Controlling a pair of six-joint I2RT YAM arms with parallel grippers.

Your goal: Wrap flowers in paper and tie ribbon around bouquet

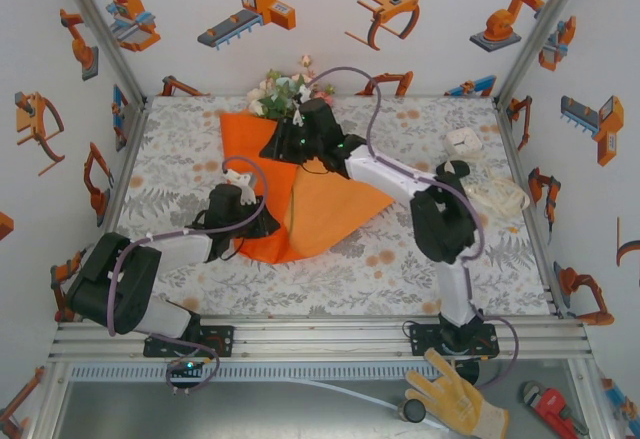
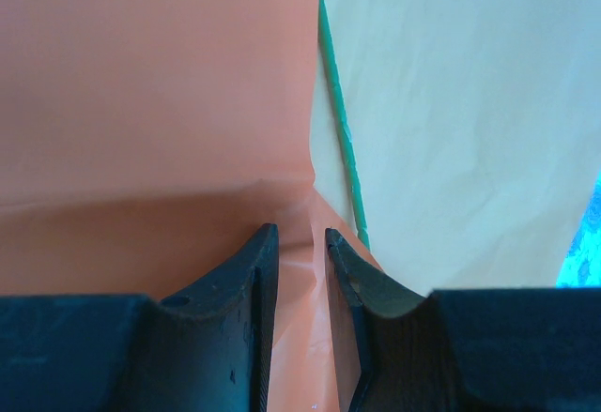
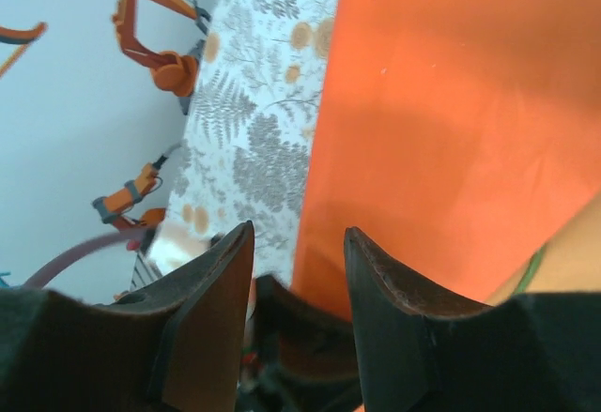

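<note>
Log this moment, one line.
left gripper: jaws part open around the paper | right gripper: jaws apart above the paper | the flowers: stems on paper

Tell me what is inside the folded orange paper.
The flowers stick out at the far end of the paper. The left wrist view shows one green stem against its pale inner face. Whatever else lies inside is covered by the fold.
</note>
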